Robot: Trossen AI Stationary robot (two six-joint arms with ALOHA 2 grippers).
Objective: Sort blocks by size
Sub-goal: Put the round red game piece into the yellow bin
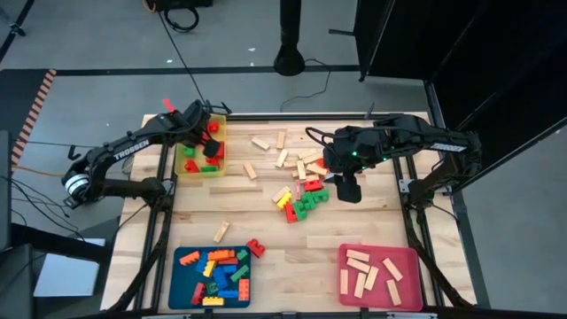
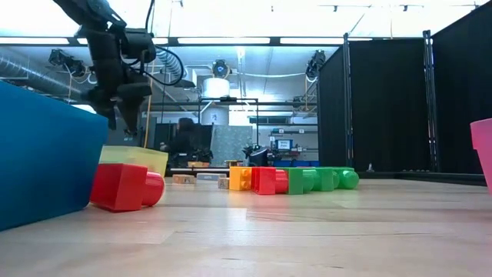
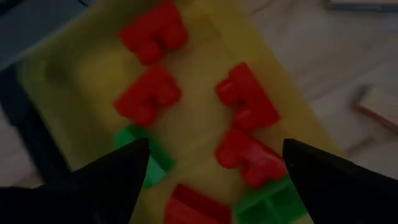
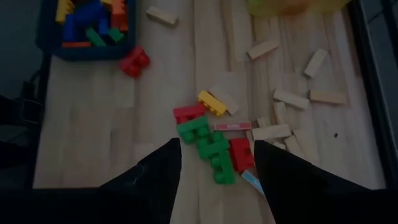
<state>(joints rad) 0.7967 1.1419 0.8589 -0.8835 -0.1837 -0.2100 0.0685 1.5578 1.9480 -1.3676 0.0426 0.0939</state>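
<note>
Dark fingers [image 3: 112, 180] of the left pincer [image 3: 214, 168] are filling the foreground of the left wrist view, spread wide with nothing between them, and they are hanging over the yellow tray [image 1: 203, 151] at the far left of the counter [image 1: 266, 235]. Red and green bricks [image 3: 245, 99] are lying loose on the tray floor directly under the gap, apart from both fingers. A likely risk is that the open fingers, if dropping any lower, are going to nudge or catch these bricks, or clip the tray wall and shift the tray.

Over the middle of the counter, the right pincer [image 1: 349, 188] is hovering with its fingers partly apart and empty. In its wrist view, a mixed cluster of red, green and yellow bricks [image 4: 208, 134] is lying just ahead of the gap, with pale wooden bars [image 4: 270, 132] scattered beside it. Because these pieces are touching one another, a descent here could be pinching two at once or shoving neighbours aside.

Elsewhere, many bricks are sitting in the blue tray [image 1: 213, 276], wooden bars in the pink tray [image 1: 379, 275], and one red brick [image 1: 256, 247] is lying just outside the blue tray.
</note>
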